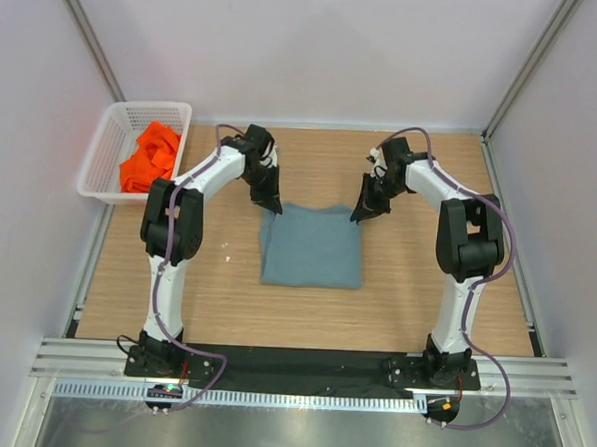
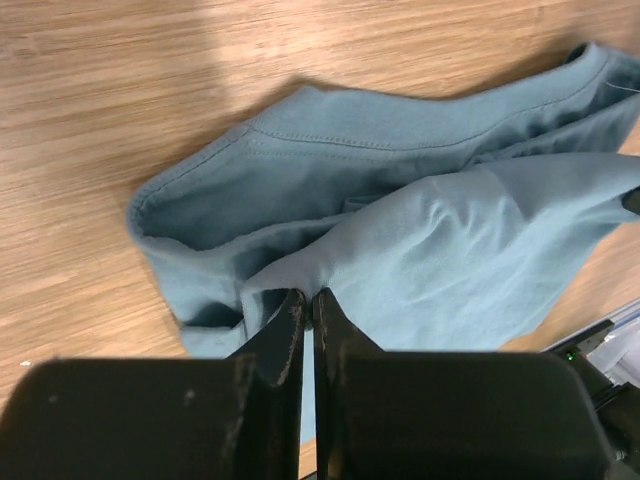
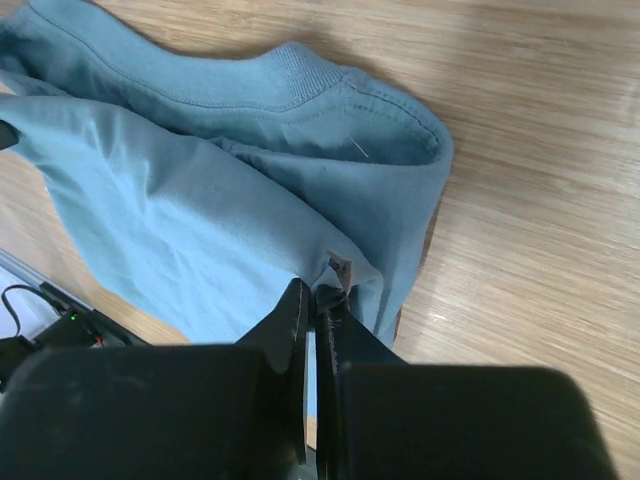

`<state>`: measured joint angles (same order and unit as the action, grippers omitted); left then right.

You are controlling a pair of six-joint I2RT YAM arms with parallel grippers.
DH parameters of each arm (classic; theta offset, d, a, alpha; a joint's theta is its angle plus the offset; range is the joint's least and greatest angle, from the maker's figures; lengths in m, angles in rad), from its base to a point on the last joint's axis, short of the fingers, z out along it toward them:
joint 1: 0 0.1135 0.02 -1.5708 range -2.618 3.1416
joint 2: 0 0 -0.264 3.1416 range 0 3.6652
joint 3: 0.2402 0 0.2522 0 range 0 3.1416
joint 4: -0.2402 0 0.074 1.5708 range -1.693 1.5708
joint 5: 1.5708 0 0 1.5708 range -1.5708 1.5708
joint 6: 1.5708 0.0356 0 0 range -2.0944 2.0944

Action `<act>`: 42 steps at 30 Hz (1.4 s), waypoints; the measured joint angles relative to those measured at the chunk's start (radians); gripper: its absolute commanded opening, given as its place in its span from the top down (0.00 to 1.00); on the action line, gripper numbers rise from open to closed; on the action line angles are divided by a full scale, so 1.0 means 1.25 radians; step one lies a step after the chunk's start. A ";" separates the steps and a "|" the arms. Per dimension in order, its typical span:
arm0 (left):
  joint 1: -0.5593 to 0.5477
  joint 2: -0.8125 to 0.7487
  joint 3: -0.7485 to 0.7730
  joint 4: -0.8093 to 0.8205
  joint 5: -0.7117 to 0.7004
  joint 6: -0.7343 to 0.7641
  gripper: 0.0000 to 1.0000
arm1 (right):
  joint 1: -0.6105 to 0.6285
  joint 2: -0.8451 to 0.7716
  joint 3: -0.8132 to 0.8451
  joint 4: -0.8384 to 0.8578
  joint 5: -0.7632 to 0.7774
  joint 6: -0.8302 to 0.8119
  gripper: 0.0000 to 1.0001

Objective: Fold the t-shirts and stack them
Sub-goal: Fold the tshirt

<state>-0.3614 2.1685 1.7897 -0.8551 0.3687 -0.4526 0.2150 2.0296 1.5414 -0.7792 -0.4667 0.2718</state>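
Pinching the grey-blue t-shirt [image 1: 312, 249] at its far edge, the left fingers [image 2: 288, 335] are pressed together on a fold of the cloth, with only a thin slit showing between them. The right fingers [image 3: 290, 325] are clamped the same way on the opposite far corner, a small turned-over bit of the edge caught right at their tips.

Between the two pairs of fingers runs the shirt's far edge. From there the shirt lies as a roughly square folded shape on the table [image 1: 425, 290], spreading back from the fingers toward the arm bases.

In the left wrist view the top layer is drawn up to the fingertips as a smooth, paler sheet. Just beyond the tips, a stitched hem and an open pocket of the lower layers rest on the wood. In the right wrist view a ribbed band and a stitched seam lie beyond the tips, and the gathered layer slopes away to the left of the fingers.

The orange t-shirt [image 1: 150, 161] lies crumpled in a white lattice basket [image 1: 100, 186]. The basket stands well off to the left of the left fingers and slightly beyond them, at the table's far left corner.
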 measured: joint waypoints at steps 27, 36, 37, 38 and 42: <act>0.074 0.050 0.121 -0.049 -0.197 -0.052 0.95 | 0.010 0.220 0.318 0.022 -0.015 0.046 0.64; 0.082 0.044 0.119 -0.096 -0.293 -0.051 0.50 | 0.003 0.243 0.413 -0.034 0.076 0.047 0.48; 0.082 0.019 0.108 -0.102 -0.295 -0.051 0.52 | 0.003 0.227 0.413 -0.045 0.080 0.042 0.48; 0.082 -0.008 0.096 -0.103 -0.295 -0.051 0.53 | 0.006 0.212 0.410 -0.049 0.081 0.038 0.49; 0.082 -0.127 0.036 -0.084 -0.244 -0.058 0.66 | 0.034 0.142 0.365 -0.030 0.031 0.038 0.57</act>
<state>-0.2584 2.0098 1.8347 -0.9596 0.0631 -0.5255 0.2569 2.2070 1.9972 -0.8165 -0.4286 0.3199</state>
